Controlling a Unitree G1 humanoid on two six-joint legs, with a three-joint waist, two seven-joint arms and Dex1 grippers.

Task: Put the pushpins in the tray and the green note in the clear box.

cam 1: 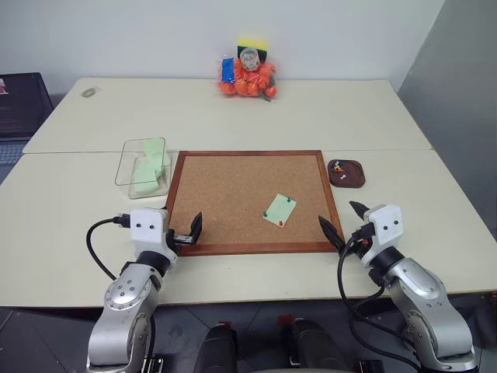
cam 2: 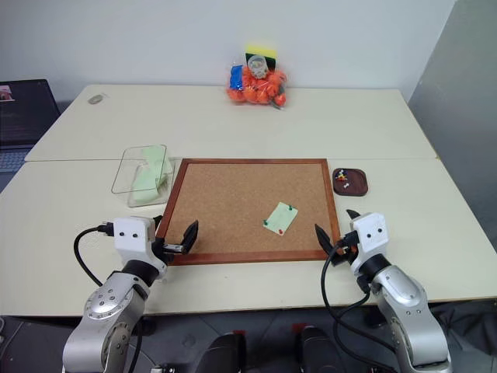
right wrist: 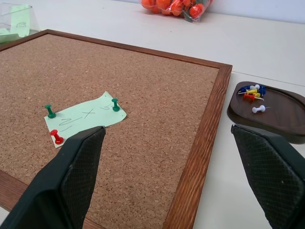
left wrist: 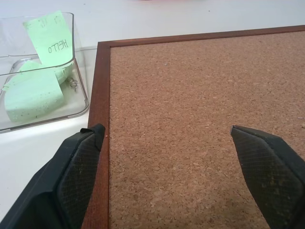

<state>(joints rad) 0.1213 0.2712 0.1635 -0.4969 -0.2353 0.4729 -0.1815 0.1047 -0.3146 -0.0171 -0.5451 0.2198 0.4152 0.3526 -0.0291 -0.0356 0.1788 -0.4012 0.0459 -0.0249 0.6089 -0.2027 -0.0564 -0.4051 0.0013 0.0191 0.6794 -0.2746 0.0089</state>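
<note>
Office: pale desks (cam 1: 233, 116), laptop (cam 1: 19, 109) (left edge), corkboard (cam 1: 252, 202).

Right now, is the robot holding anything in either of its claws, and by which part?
Nothing is held. The left tool and right tool both stand open over the corkboard's near corners; the green note lies pinned, untouched.

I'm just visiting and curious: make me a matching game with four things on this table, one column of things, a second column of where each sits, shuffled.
Things:
1. green note
2. tray
3. clear box
4. bag of orange balls

Places:
A. at the table's far edge, by the wall
B. beside the corkboard's right edge
C. pinned on the corkboard
D. beside the corkboard's left edge

Pairs: 1-C, 2-B, 3-D, 4-A
</note>
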